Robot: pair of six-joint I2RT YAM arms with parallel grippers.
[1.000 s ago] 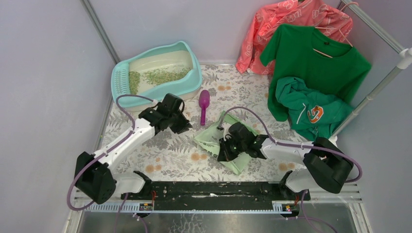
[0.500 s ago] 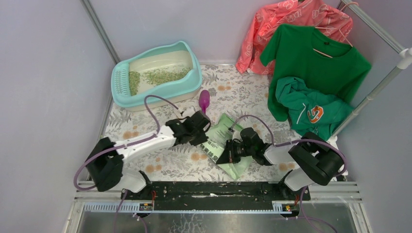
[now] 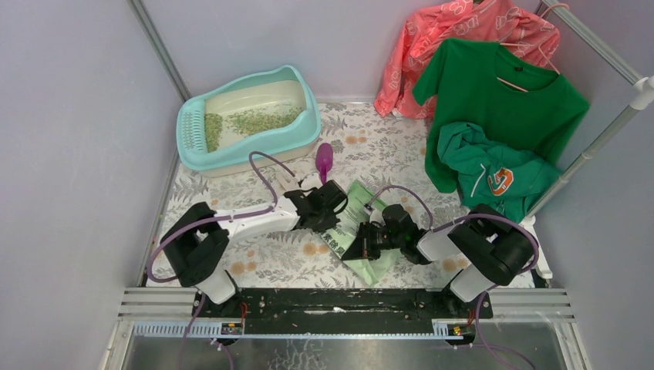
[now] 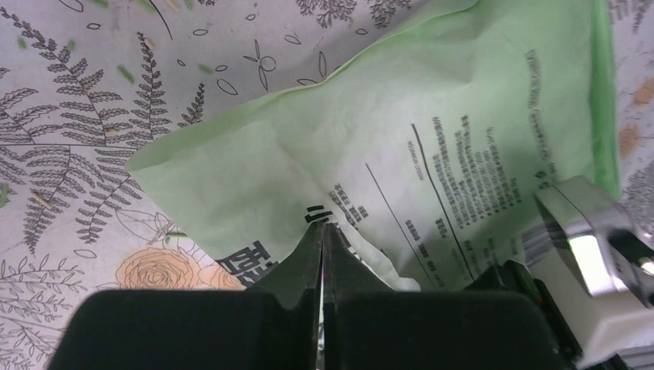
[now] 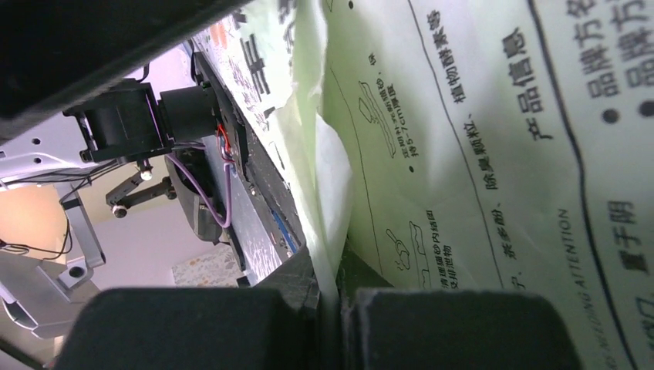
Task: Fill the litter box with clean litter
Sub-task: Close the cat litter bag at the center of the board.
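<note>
On the fern-print cloth [image 3: 262,250], the left gripper [image 4: 322,228] is pressing closed jaws against the green bag [image 4: 432,100] — the right gripper [image 5: 330,291] is pinching its film. Back-left, the litter box [image 3: 313,126] is holding clean litter [image 3: 254,119].

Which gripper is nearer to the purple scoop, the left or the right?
Left. The left gripper is just short of the purple scoop, at the left edge of the green bag; the right gripper, on the bag's nearer part, is farther away.
</note>
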